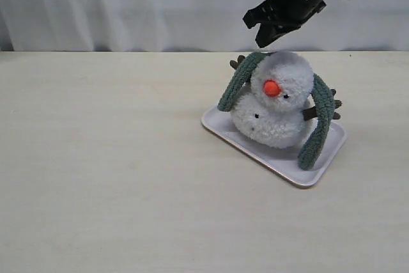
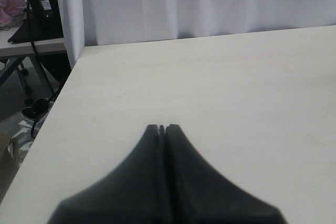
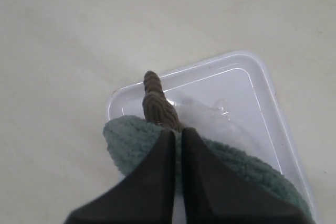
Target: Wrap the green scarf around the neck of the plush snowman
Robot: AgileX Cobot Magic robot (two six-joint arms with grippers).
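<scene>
- Front corner of the white tray (image 1: 281,167) lies nearest the exterior camera, and one rounded end of the green scarf (image 1: 323,110) rests on the tray there.
- From that end the scarf climbs past the plush snowman (image 1: 275,110), passes behind it at about neck height, and hangs down the other side, ending near the tray's back edge.
- No part of the scarf crosses in front of the neck, so I judge the wrap only half made.
- Sitting on the tray, the snowman points its orange nose (image 1: 271,87) toward the camera, with brown twig arms (image 1: 310,113) poking out beside the scarf.
- Just above and behind the snowman's head hovers the right end effector (image 1: 263,35), apart from the plush. The right wrist view shows its fingers (image 3: 157,182) drawn together to a thin slit with nothing seen clamped between them. Scarf and one twig arm lie below.
- Over bare desk (image 1: 102,177), the left end effector (image 2: 161,127) is pressed together on nothing, and the exterior view does not show it.
- Risk: pulling one end across could slide the whole strip off, since it is merely draped.
- Risk: the plush looks light, so fleece clinging to its fur could tip it or drag it off the tray.
- Risk: a pinch near the shoulder could catch a twig arm instead of fleece, as the two lie touching.
</scene>
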